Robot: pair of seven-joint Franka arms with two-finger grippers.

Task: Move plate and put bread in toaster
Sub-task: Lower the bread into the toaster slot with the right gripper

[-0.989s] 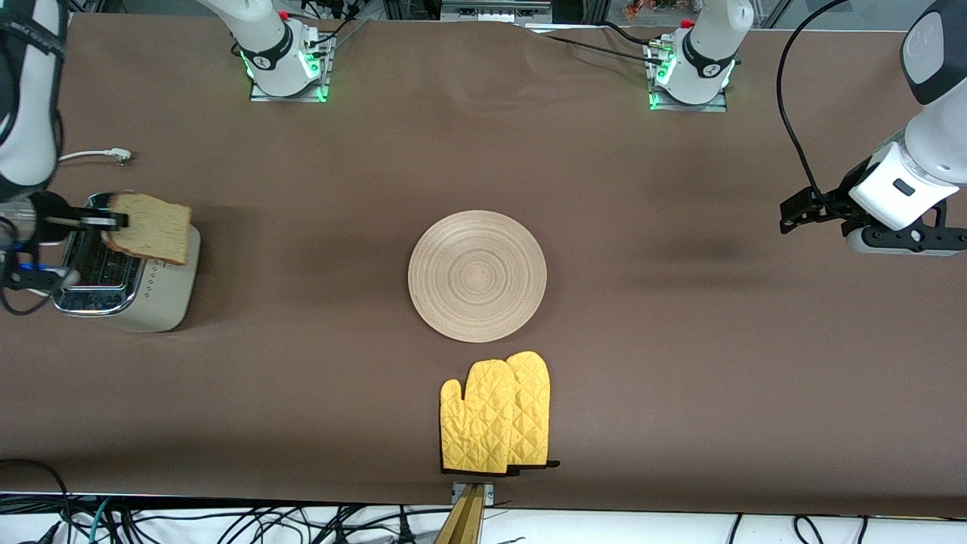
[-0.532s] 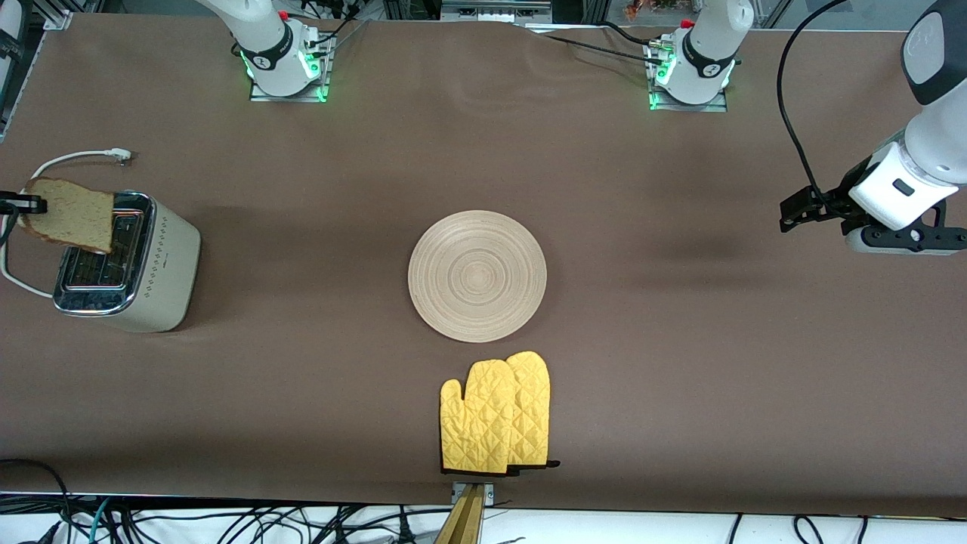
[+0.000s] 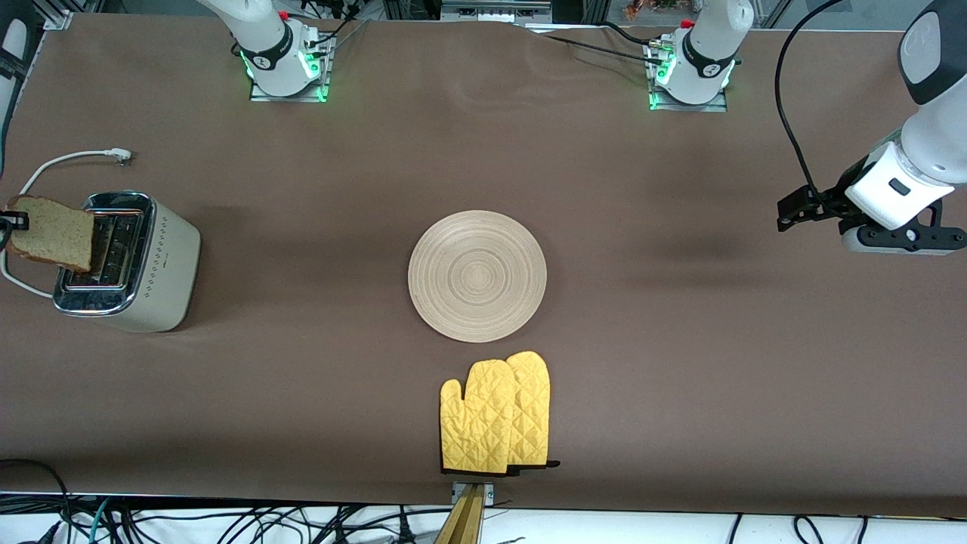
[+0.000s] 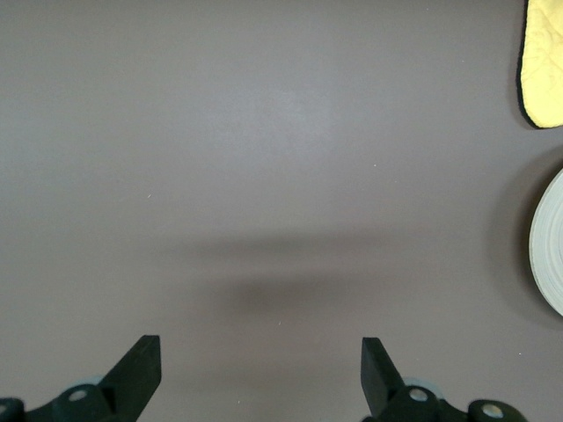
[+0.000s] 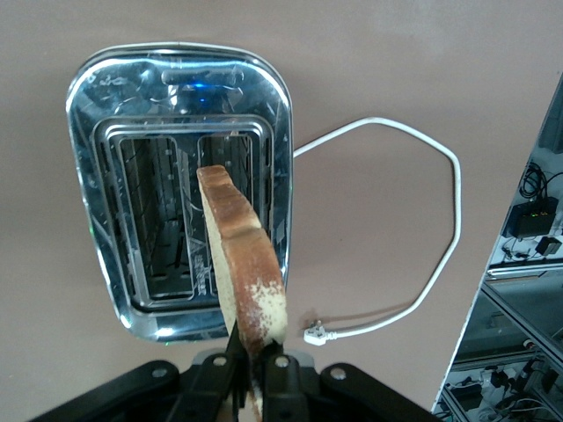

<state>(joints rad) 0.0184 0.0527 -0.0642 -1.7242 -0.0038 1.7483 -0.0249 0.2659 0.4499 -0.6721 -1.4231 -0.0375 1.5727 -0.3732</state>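
The plate [image 3: 477, 275] sat at table centre. At its 6 o'clock, nearer the front camera and just apart from it, lay the oven mitts [image 3: 496, 415]. At its 9 o'clock, well apart at the right arm's end, stood the toaster [image 3: 128, 262]. The bread [image 3: 51, 233] was held on edge over the toaster's slots.

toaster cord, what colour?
White: the cord loops on the brown table beside the toaster, unplugged end visible. Clearest in the right wrist view.
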